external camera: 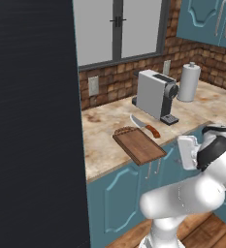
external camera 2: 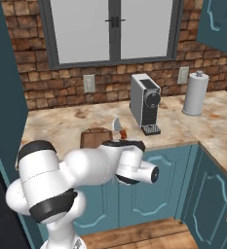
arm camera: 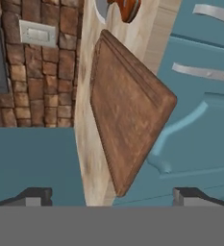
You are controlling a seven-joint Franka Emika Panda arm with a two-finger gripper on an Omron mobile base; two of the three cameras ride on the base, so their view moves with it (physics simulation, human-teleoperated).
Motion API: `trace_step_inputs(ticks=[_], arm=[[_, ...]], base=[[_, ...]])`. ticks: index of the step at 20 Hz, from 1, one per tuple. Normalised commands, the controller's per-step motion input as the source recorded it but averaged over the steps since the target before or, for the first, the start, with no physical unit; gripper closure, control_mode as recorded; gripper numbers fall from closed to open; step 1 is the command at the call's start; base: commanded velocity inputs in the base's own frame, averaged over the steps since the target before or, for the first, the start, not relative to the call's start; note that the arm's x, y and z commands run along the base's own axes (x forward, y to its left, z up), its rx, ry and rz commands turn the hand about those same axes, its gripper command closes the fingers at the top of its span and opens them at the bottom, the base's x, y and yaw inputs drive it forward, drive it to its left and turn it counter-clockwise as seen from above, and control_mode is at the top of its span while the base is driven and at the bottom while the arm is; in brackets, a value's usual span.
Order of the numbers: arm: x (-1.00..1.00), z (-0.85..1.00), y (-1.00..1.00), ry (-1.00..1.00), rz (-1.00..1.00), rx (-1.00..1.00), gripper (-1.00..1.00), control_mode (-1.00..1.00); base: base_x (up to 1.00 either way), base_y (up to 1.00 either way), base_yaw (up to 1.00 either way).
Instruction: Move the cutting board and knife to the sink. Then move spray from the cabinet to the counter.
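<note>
No brand, label or lettering can be read on any item in these views.

The dark brown rectangular wooden cutting board (external camera: 139, 145) has a raised rim along its edges and visible grain; its slotted handle end points toward 11 o'clock in the left base view. It lies on the beige-tan mottled stone counter (external camera: 101, 145), at the front edge, with one corner overhanging the teal cabinet doors below, as the hand view (arm camera: 128, 108) confirms. In the right base view only its far end (external camera 2: 96, 137) shows, above the arm.

The short knife with a wide silver blade and reddish-brown handle (external camera: 145, 125) lies on the counter just beside the board, at about 1 o'clock from it. Whether the two touch cannot be told.

The two-finger gripper (arm camera: 111, 196) stands wide, its dark fingertips (arm camera: 35, 195) far apart at the bottom of the hand view, holding nothing. It is off the counter's front edge, with the board between the tips in that view.

Behind the board, at 1 o'clock, stands a grey box-shaped coffee machine (external camera: 155, 94), and further right an upright white paper-towel roll (external camera: 189, 82).
</note>
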Motion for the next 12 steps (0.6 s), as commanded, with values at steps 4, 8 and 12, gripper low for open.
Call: trace_step_inputs(ticks=[4, 8, 12], arm=[[0.29, -0.02, 0.06, 0.0, -0.02, 0.0, -1.0, -1.0], [0.21, 0.0, 0.11, 0.0, -0.03, 0.0, -1.0, -1.0], [0.06, -0.1, 0.01, 0.0, -0.05, 0.0, -1.0, -1.0]], base=[[0.0, 0.0, 0.0], [0.0, 0.0, 0.0], [0.0, 0.0, 0.0]])
